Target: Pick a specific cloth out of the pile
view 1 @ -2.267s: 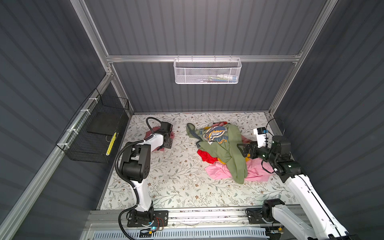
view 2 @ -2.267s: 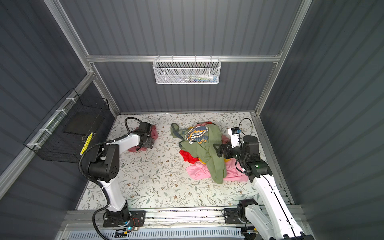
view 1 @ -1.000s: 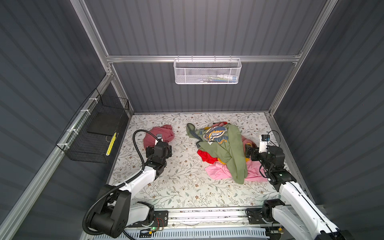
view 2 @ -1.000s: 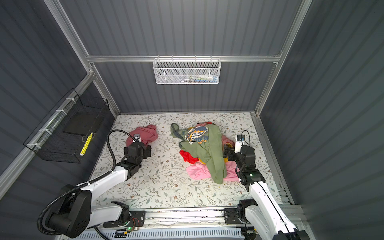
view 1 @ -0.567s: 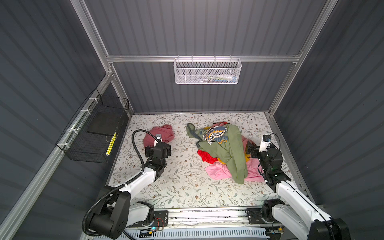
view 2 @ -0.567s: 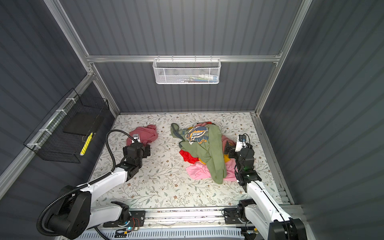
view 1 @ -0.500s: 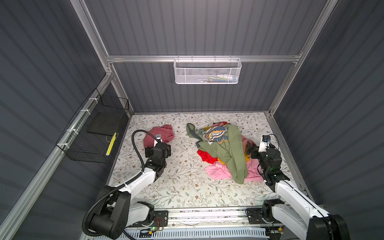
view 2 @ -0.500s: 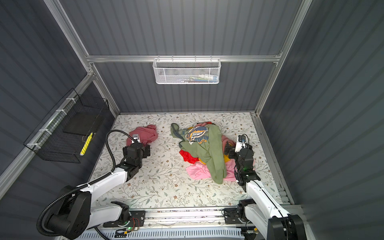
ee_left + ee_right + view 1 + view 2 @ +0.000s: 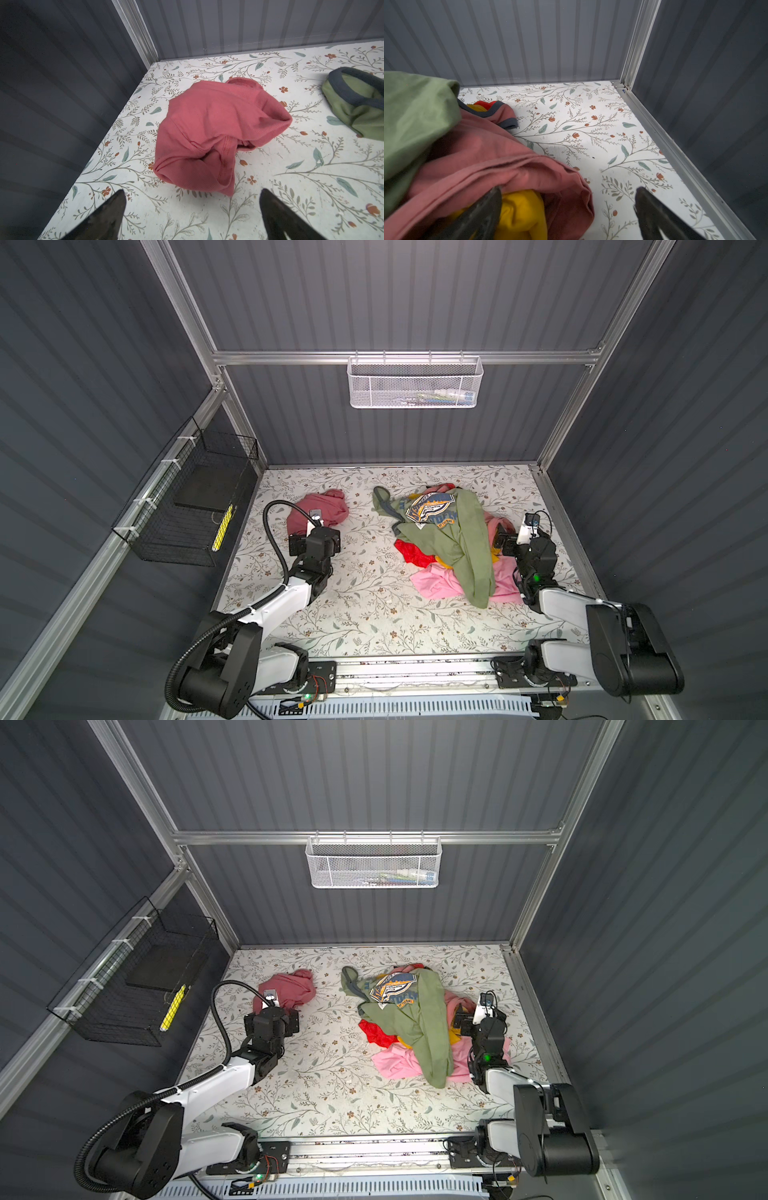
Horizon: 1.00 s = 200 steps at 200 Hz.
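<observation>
Near the far left corner of the counter (image 9: pixel 374 605): crumpled dusty salmon-pink fabric cloth (image 9: pixel 328 504), well apart from the heaped mixed-garment pile (image 9: pixel 457 531).
Left jaws and right jaws gape wide, empty; picking-out looks done, arms need only park.

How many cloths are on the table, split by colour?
Olive green T-shirt: 1
Dusty pink: 2, the lone cloth and a dark-trimmed shirt partly under the green one
Red cloth: 1
Yellow cloth: 1
Bright pink cloth: 1
Total: 6 visible; more may be hidden underneath.
</observation>
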Tool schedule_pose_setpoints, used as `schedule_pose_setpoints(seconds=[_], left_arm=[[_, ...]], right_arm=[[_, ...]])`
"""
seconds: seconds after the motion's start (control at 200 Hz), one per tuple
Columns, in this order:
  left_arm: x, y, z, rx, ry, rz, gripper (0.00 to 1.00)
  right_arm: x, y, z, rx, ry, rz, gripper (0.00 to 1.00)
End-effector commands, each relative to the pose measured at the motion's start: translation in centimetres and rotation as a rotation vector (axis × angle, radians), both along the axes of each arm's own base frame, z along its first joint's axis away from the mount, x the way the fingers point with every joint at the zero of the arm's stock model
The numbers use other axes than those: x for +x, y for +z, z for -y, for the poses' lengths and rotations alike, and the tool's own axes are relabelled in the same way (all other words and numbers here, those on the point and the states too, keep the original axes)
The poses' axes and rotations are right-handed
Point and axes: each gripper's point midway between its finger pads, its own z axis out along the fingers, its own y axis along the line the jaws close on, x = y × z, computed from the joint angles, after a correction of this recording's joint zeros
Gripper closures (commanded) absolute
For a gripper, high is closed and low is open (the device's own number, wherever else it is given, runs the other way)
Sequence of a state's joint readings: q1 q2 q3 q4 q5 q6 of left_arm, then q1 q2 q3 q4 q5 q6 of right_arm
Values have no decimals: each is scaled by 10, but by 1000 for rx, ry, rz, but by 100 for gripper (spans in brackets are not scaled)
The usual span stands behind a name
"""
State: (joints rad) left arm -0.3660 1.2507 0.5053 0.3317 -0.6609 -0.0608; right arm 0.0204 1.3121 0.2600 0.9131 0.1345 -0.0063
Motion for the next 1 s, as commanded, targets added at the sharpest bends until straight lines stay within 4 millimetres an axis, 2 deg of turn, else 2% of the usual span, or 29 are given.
schedule_pose_setpoints(seconds=[0.0, 0.115, 0.29, 0.48, 0.62, 0.761, 0.846, 0.876, 0.921, 0.996], left_arm=[[2, 2, -2, 22, 12, 17, 0], [5, 0, -3, 43, 13, 14, 0], [10, -1, -7, 81, 22, 32, 0], [21, -13, -35, 75, 88, 45, 0], [26, -22, -43, 7, 57, 127, 0], [40, -46, -37, -76, -29, 112, 0], [44, -67, -31, -108, -97, 101, 0], [47, -63, -29, -99, -117, 135, 0], [46, -70, -28, -117, -125, 67, 0], [58, -72, -29, -107, -121, 53, 0]], right_arm=[[6, 5, -1, 14, 15, 58, 1], [10, -5, -1, 15, 23, 52, 1], [16, -8, 1, 25, 19, 27, 1], [22, -12, 7, 82, 33, -16, 1], [22, -12, 7, 87, 38, -16, 1], [22, -11, 7, 87, 39, -15, 1], [22, -11, 7, 87, 39, -16, 1], [22, -11, 8, 86, 38, -15, 1], [22, -12, 8, 87, 38, -16, 1], [22, -12, 8, 87, 37, -17, 1]])
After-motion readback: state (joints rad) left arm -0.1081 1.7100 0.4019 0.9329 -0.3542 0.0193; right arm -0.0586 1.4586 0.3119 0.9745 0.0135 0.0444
